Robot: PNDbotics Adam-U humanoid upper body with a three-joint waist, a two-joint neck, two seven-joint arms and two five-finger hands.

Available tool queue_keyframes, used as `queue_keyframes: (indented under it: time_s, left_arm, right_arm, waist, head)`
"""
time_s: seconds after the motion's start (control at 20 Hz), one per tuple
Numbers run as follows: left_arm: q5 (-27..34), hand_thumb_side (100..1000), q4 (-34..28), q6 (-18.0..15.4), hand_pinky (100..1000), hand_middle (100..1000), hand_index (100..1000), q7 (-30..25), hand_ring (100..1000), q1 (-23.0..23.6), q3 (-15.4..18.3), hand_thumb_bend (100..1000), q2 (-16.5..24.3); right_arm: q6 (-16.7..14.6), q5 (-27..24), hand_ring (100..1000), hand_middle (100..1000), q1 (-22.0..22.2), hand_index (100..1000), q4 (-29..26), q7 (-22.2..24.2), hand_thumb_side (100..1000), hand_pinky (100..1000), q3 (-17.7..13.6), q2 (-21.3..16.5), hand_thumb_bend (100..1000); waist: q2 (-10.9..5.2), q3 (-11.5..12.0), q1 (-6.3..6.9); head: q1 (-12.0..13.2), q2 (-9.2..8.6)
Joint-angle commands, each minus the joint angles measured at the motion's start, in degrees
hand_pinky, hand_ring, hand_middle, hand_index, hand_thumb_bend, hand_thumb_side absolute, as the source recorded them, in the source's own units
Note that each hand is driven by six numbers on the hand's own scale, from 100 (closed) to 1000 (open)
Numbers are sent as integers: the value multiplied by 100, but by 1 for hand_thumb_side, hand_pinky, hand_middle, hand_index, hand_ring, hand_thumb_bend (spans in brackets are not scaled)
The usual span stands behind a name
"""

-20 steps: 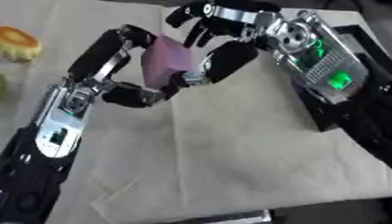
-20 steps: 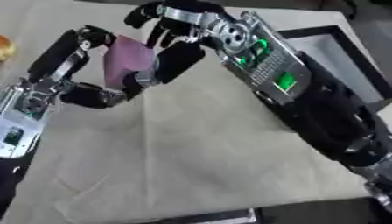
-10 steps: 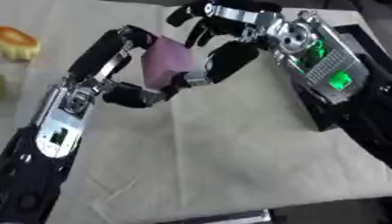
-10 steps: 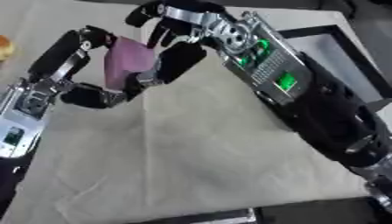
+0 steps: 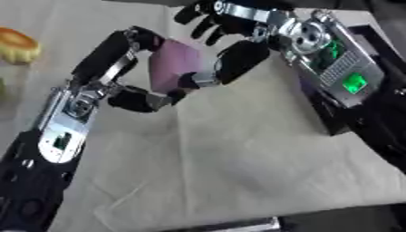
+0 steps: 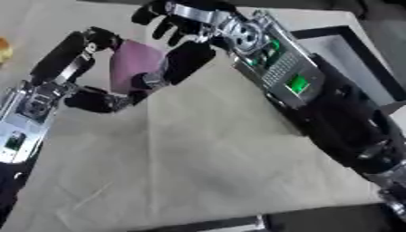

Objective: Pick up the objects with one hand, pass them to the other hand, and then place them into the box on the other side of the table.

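Mid-air transfer above the cloth-covered table (image 5: pixel 238 154). The left hand (image 5: pixel 131 93) pinches a mauve block (image 5: pixel 176 63) between its curled upper finger and thumb, holding it clear of the surface. The right hand (image 5: pixel 230 34) meets the block from the opposite side, its fingers spread above while its thumb (image 5: pixel 238 61) lies against the block's edge. A black-framed box (image 6: pixel 337 54) sits at the table's right side. An orange-and-yellow object (image 5: pixel 17 45) lies at far left.

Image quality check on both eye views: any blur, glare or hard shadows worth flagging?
Left eye view: soft overall, edges of the pink object and left hand smeared; no glare. Right eye view: same softness, right hand fuzzy; the green lights on its forearm bloom slightly. Lighting even, shadows on the cloth faint.
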Motion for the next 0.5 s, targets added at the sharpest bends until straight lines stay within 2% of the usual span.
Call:
queue_keyframes:
  time_s: [0.05,0.5]
  left_arm:
    - [-52,283,-48,11,656,413,394,-16,600,-140,5,100,-36]
    - [-29,306,-49,9,655,411,395,4,598,-145,3,100,-51]
  right_arm:
    - [-2,80,895,902,-55,906,-164,-63,206,794,-138,-80,569]
    - [-35,142,890,902,-34,906,-165,36,216,799,-109,-90,568]
  waist:
    - [-5,-17,-35]
    - [-5,-26,-41]
  head:
    - [-13,32]
    - [-34,32]
